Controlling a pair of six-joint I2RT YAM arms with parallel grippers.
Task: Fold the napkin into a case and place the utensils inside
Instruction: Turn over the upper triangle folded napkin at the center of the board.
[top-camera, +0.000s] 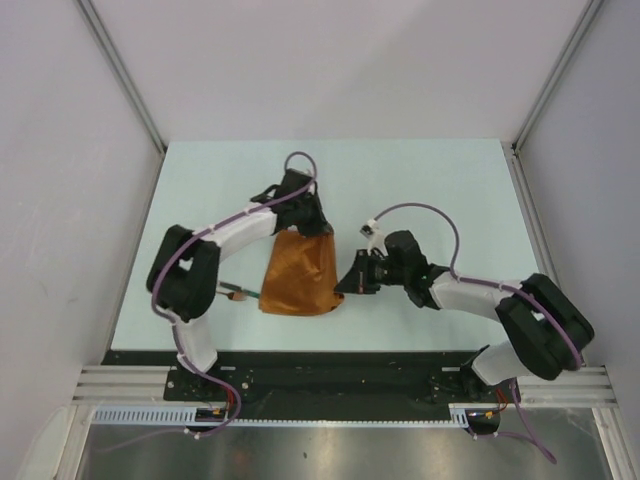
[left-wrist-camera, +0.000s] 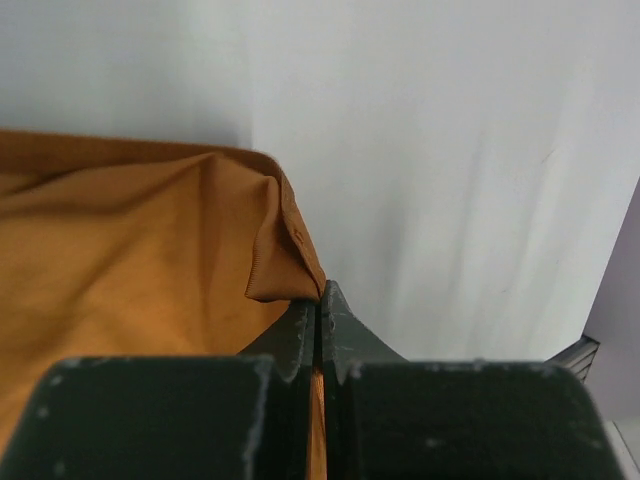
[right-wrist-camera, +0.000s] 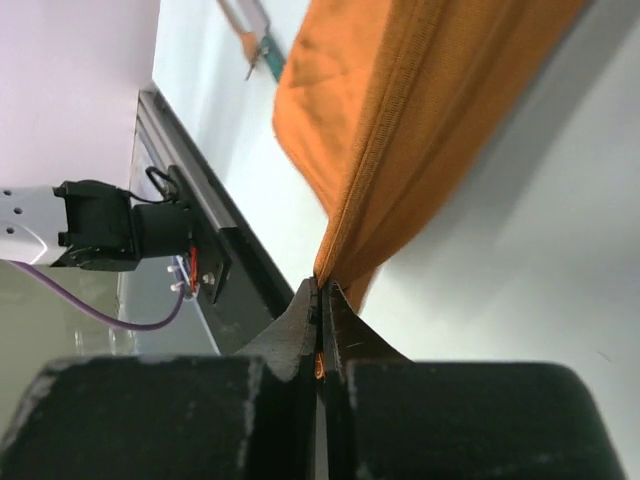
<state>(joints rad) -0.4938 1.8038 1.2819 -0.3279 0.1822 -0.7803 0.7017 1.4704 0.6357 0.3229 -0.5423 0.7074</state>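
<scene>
Nearest, the right arm is seen folded at the near right edge of the table (top-camera: 420, 180), its forearm stretched leftward. The right gripper (top-camera: 347, 283) is pinched fully closed on the near right corner of the napkin (top-camera: 300, 272). Just left of the cloth, the utensils (top-camera: 240, 293) are laid near the front edge. They are largely hidden by the left arm's elbow, so only a brown tip and a teal stretch can be made out. Farther back, the left gripper (top-camera: 305, 222) is clamped tight on the napkin's narrowed far edge, with bunched cloth held between its fingers. Beyond it and to the right, wide table surface is seen up to the walls.
</scene>
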